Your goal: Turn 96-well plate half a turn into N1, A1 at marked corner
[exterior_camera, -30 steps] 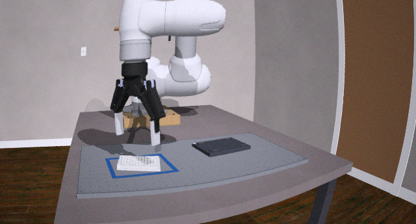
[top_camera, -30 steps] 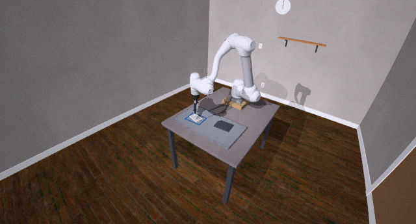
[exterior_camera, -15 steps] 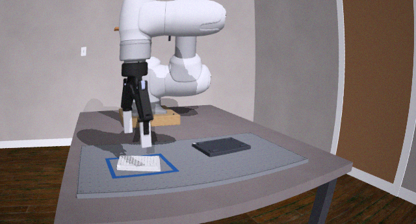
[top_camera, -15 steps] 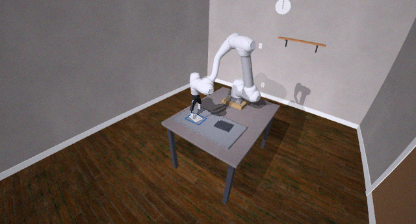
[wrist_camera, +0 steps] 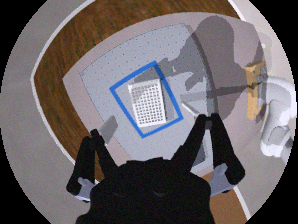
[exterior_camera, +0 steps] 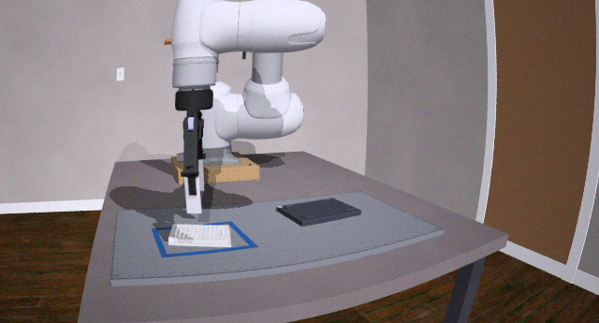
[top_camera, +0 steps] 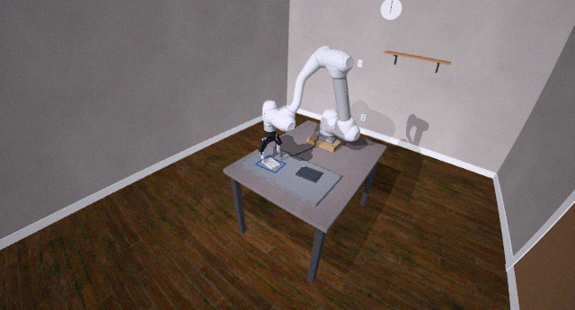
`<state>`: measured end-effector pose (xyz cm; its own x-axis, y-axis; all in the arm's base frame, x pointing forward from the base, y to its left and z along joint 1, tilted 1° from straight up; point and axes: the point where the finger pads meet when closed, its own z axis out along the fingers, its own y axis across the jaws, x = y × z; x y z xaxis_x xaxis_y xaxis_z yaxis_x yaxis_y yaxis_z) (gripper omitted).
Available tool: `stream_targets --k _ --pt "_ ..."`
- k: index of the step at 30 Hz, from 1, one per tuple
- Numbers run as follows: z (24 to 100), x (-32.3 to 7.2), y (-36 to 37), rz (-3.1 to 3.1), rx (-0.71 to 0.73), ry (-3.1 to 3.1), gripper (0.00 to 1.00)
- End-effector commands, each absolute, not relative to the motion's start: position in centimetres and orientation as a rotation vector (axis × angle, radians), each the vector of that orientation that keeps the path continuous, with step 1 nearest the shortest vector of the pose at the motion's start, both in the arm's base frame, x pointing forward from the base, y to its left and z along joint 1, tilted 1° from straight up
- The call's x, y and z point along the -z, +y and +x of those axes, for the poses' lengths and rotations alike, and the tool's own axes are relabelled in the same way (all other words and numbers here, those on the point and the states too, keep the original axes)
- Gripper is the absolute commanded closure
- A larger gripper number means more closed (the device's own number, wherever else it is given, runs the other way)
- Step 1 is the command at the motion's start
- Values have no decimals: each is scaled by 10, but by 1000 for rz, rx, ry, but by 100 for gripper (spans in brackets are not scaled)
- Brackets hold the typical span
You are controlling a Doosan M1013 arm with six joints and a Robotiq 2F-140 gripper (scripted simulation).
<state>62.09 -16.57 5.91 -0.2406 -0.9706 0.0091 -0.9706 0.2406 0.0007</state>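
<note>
The white 96-well plate point(exterior_camera: 200, 235) lies flat inside the blue taped outline B1 on the grey deck; it also shows in the top view point(top_camera: 270, 163) and in the wrist view point(wrist_camera: 148, 102). The dark plate nest N1 point(exterior_camera: 318, 211) stands empty to the right of it point(top_camera: 309, 173). My gripper point(exterior_camera: 193, 202) hangs open and empty a little above the plate, its fingers pointing down point(top_camera: 269, 150). In the wrist view the two fingers point(wrist_camera: 154, 179) stand wide apart, with the plate beyond them. I cannot make out the plate's cut corner.
The grey deck mat point(exterior_camera: 267, 234) covers the front of the table. The arm's wooden base block point(exterior_camera: 217, 169) stands behind the taped spot. The table edge runs close in front of the mat.
</note>
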Motion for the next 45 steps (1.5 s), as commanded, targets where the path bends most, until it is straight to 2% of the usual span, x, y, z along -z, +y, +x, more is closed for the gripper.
stream_targets --k 1,33,45 --pt "621 -59 -166 1905 -13 -2483 0" --pt "621 -59 -166 1905 -13 -2483 0" --pt "621 -43 -166 1905 -13 -2483 0"
